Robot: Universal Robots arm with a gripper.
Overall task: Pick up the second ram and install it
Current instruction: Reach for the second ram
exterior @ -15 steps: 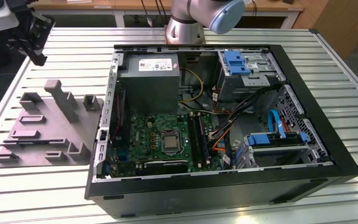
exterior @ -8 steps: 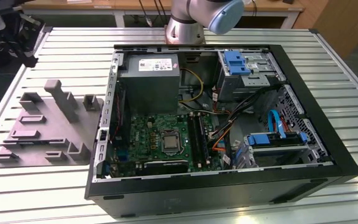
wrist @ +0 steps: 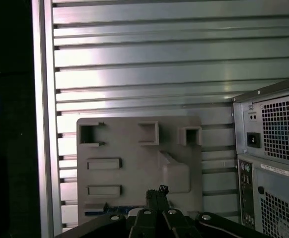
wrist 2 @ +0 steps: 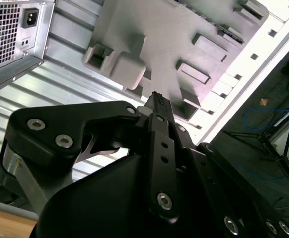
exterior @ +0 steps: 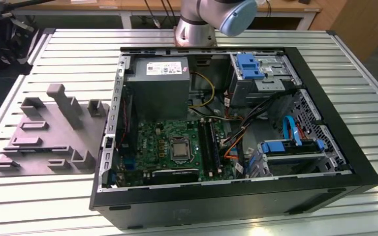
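In both wrist views the claw (wrist: 157,192) (wrist 2: 155,98) hangs over the grey holder tray (wrist: 134,148). Its tips are pressed together and nothing shows between them.

Just beside the claw tip, a thin blue strip lies along the tray. It looks like the second ram (wrist: 107,212). The claw's black body hides one end of it.

A big raised block (wrist: 177,173) on the tray sits close to the claw tip. Two low flat blocks (wrist: 105,163) are a bit further out. Three square blocks (wrist: 148,133) stand in a row at the tray's far edge, well apart from the claw.

On one side of the claw is the back wall of the computer case (wrist: 278,163). A strip of bare bench (wrist: 134,64) runs between the tray and that wall. On the other side, the tray ends near the bench's edge rail (wrist: 42,124), and past the rail it is dark. Beyond the row of blocks the bench is wide and bare.

In the exterior view the case (exterior: 333,194) lies open, with the motherboard (exterior: 169,142) and the grey power supply box (exterior: 156,91) inside. The tray (exterior: 92,136) lies beside it, and the robot arm (exterior: 199,22) rises behind the case.
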